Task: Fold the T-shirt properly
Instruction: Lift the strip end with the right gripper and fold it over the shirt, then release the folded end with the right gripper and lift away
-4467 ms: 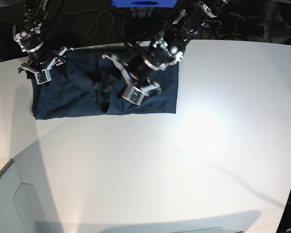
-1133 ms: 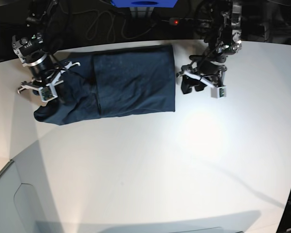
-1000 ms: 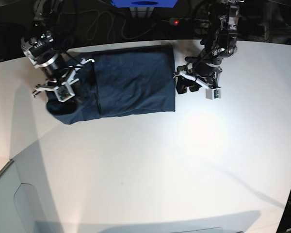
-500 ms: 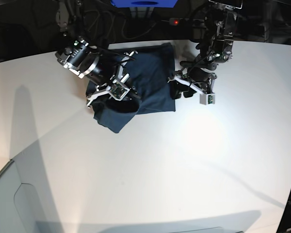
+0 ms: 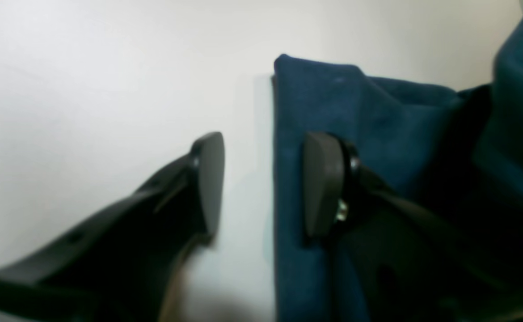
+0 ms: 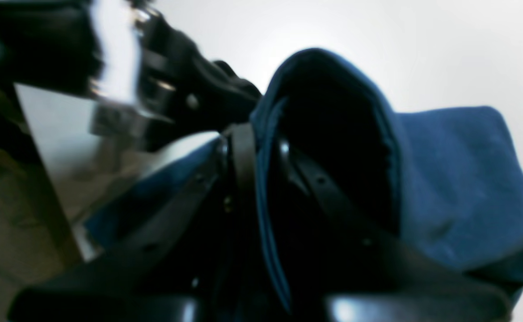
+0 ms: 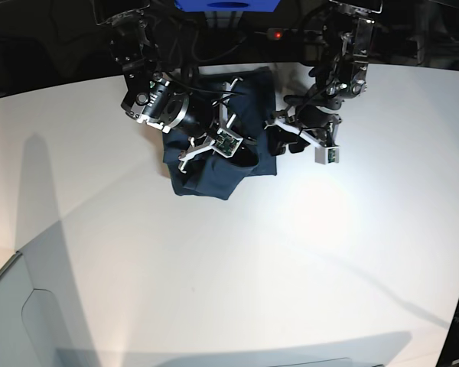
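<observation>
Base view: the T-shirt (image 7: 214, 164) lies bunched at the upper middle of the frame on the white worktop (image 7: 237, 275), partly folded over itself, with one lower corner hanging toward the middle of the frame. The right hand (image 7: 223, 145), on the left side of this view, sits over the middle of the cloth. The left hand (image 7: 287, 138), on the right side of this view, is at the shirt's right edge, held above the worktop.

In the right wrist view, the right hand (image 6: 257, 147) is clenched on a raised fold of the T-shirt (image 6: 444, 188): a thin blue edge of cloth runs between its two dark fingers (image 6: 241, 147), and the fabric arches up and over to the right of the frame. Part of the other arm shows blurred at the upper left.

In the left wrist view, the left hand (image 5: 261, 183) is released, its fingers (image 5: 210, 179) spread apart. One finger is over bare worktop (image 5: 87, 80), the other over the T-shirt (image 5: 377, 112), so the straight folded edge runs between them. The finger over the worktop does not touch the cloth; whether the other one touches it cannot be told.
</observation>
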